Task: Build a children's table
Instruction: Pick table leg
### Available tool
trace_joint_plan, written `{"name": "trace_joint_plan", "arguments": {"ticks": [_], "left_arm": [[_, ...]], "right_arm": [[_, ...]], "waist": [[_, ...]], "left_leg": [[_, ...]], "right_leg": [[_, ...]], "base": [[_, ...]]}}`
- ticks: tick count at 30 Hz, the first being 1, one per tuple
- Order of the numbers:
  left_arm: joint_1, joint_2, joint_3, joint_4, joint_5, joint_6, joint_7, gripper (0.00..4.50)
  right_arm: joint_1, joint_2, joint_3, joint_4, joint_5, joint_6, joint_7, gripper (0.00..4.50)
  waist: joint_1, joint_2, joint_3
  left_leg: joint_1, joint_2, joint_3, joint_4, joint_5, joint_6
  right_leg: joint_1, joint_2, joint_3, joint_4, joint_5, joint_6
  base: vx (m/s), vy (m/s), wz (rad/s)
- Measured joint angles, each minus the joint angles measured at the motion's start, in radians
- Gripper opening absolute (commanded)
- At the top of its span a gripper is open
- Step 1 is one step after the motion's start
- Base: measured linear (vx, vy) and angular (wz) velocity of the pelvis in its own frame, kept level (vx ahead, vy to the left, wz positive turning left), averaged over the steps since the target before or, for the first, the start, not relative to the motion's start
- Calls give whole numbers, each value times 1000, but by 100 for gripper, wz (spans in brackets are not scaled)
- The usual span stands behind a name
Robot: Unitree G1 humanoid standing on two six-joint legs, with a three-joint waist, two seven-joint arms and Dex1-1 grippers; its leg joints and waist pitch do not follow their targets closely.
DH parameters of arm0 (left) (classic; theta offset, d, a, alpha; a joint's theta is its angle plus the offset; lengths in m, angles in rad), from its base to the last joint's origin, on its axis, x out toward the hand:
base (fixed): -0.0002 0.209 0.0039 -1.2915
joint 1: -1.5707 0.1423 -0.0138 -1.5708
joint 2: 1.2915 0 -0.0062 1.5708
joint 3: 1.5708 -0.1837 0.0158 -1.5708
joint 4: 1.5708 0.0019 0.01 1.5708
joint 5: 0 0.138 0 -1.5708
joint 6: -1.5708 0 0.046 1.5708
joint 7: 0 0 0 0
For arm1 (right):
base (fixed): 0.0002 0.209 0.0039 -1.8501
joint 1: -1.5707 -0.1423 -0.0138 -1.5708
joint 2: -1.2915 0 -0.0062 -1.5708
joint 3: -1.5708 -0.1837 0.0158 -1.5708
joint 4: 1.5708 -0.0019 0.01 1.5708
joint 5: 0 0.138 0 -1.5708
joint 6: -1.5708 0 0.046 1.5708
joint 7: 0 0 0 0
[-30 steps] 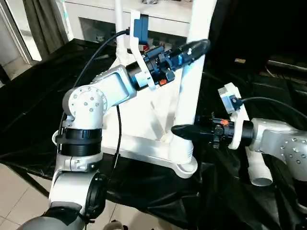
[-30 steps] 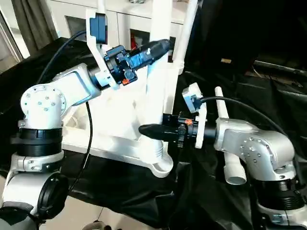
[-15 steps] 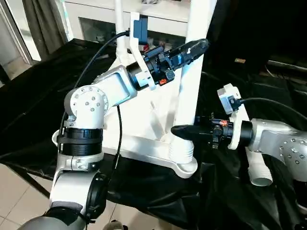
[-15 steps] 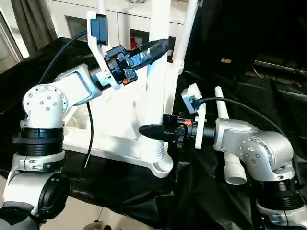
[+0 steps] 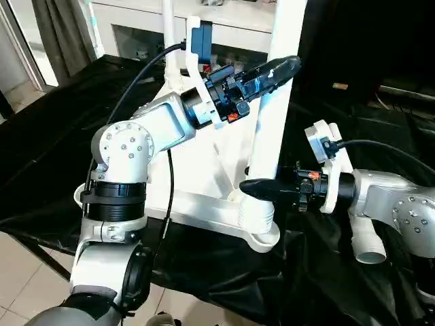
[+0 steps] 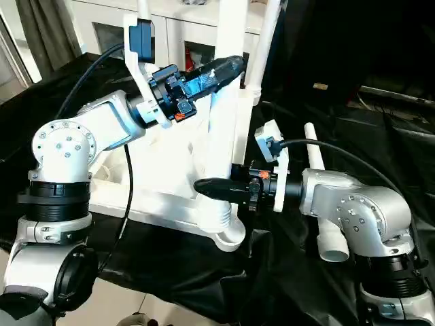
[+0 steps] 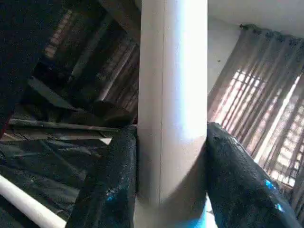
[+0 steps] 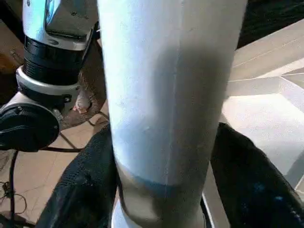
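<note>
The children's table top [image 5: 204,207] lies upside down on the black cloth, ribbed side up. A white leg [image 5: 266,136] stands upright in its near corner socket [image 5: 258,234]. My left gripper [image 5: 284,66] is shut on this leg high up. Its black fingers [image 7: 111,185] press on both sides of the leg [image 7: 173,95]. My right gripper [image 5: 250,188] is shut on the same leg [image 8: 166,95] just above the socket, one finger [image 8: 80,190] on each side. Another leg [image 5: 168,27] rises at the far corner, and a thinner-looking one [image 6: 267,34] stands behind.
A loose white leg [image 5: 367,241] lies on the black cloth beside my right forearm, open end toward me. White cabinets [image 5: 231,30] stand behind the table. The cloth's front edge drops to a tiled floor [image 5: 27,285] at the lower left.
Both grippers keep their hold on the near leg. The right gripper has shifted slightly to the left, and the left gripper has edged slightly to the right.
</note>
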Motion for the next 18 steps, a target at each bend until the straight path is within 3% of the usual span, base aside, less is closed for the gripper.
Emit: {"name": "trace_joint_plan", "arguments": {"ticks": [8, 18], "left_arm": [[0, -1, 0, 0, 0, 0, 0, 172], [0, 0, 0, 0, 0, 0, 0, 172]], "right_arm": [[0, 0, 1, 2, 16, 10, 10, 194], [0, 1, 1, 6, 16, 9, 13, 188]], "waist": [[0, 0, 0], [1, 0, 0]], "left_leg": [[0, 0, 0, 0, 0, 0], [0, 0, 0, 0, 0, 0]], "right_leg": [[0, 0, 0, 0, 0, 0], [0, 0, 0, 0, 0, 0]], "base": [[0, 0, 0], [0, 0, 0]]}}
